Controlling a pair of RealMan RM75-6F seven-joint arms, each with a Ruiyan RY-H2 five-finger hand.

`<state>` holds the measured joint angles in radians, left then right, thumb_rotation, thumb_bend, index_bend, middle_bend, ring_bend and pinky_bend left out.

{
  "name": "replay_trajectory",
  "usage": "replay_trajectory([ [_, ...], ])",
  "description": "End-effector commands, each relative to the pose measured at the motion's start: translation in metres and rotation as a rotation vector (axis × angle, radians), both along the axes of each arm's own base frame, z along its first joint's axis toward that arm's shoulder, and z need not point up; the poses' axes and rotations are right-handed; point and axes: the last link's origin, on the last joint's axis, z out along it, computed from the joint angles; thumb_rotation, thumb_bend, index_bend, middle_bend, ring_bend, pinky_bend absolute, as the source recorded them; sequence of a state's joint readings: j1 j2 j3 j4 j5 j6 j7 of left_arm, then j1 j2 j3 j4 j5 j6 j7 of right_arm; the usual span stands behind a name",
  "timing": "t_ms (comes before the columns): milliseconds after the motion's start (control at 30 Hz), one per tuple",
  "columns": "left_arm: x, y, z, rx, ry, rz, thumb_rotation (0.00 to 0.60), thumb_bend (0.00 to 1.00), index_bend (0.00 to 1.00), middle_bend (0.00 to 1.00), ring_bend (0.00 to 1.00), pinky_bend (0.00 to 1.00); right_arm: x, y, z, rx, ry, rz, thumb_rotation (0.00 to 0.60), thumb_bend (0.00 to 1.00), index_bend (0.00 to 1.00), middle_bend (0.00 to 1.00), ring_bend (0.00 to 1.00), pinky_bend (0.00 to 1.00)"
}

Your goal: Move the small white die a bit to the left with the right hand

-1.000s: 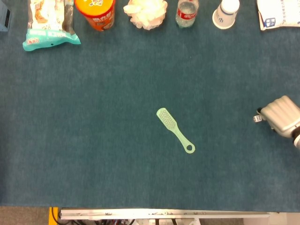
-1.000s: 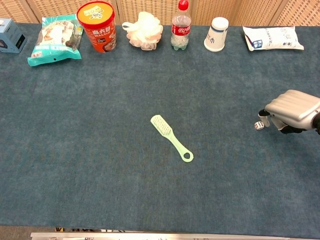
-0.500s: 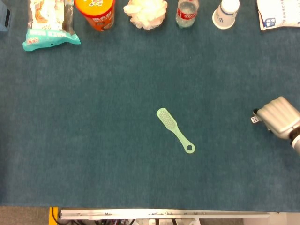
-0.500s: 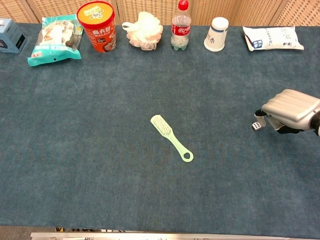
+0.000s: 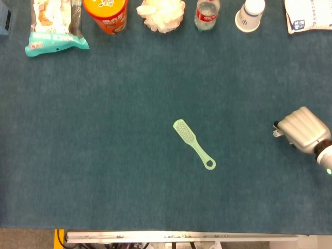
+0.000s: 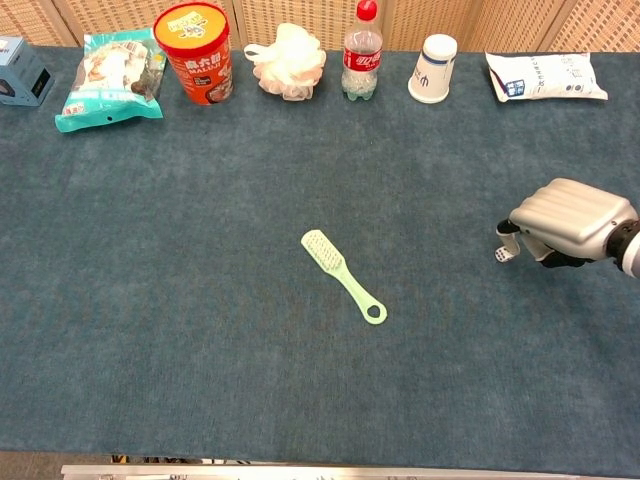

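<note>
The small white die (image 6: 500,255) shows at the right of the table, right at the fingertips of my right hand (image 6: 570,220). The silver hand has its fingers curled in and only touches the die at its left tip; the die itself lies on the table, not held by the fingers. In the head view the die (image 5: 277,134) peeks out at the left edge of the right hand (image 5: 302,128). My left hand appears in neither view.
A green brush (image 6: 343,275) lies at the table's middle. Along the far edge stand a snack bag (image 6: 105,80), an orange noodle cup (image 6: 194,52), a white bath puff (image 6: 286,60), a cola bottle (image 6: 361,52), a paper cup (image 6: 433,68) and a white pouch (image 6: 545,76).
My right hand has moved a little to the left, and the die has gone with it at its fingertips. Nothing else has shifted.
</note>
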<state>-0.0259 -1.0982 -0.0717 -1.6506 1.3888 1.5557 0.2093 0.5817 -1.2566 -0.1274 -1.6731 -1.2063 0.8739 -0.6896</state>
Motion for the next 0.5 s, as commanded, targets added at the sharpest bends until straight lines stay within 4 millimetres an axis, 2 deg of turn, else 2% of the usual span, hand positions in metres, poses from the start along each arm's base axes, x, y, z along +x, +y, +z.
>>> replay_trajectory([
  [33, 0.001, -0.001, 0.001, 0.004, -0.001, -0.004, 0.6, 0.0, 0.36, 0.35, 0.26, 0.35, 0.001, 0.0, 0.0, 0.001, -0.006, 0.001, 0.6, 0.97, 0.46, 0.94, 0.93, 0.93],
  [500, 0.001, -0.002, 0.003, 0.014, 0.008, -0.002, 0.6, 0.0, 0.36, 0.35, 0.26, 0.35, -0.005, 0.002, 0.011, -0.026, 0.017, -0.012, 0.6, 0.97, 0.46, 0.94, 0.93, 0.93],
])
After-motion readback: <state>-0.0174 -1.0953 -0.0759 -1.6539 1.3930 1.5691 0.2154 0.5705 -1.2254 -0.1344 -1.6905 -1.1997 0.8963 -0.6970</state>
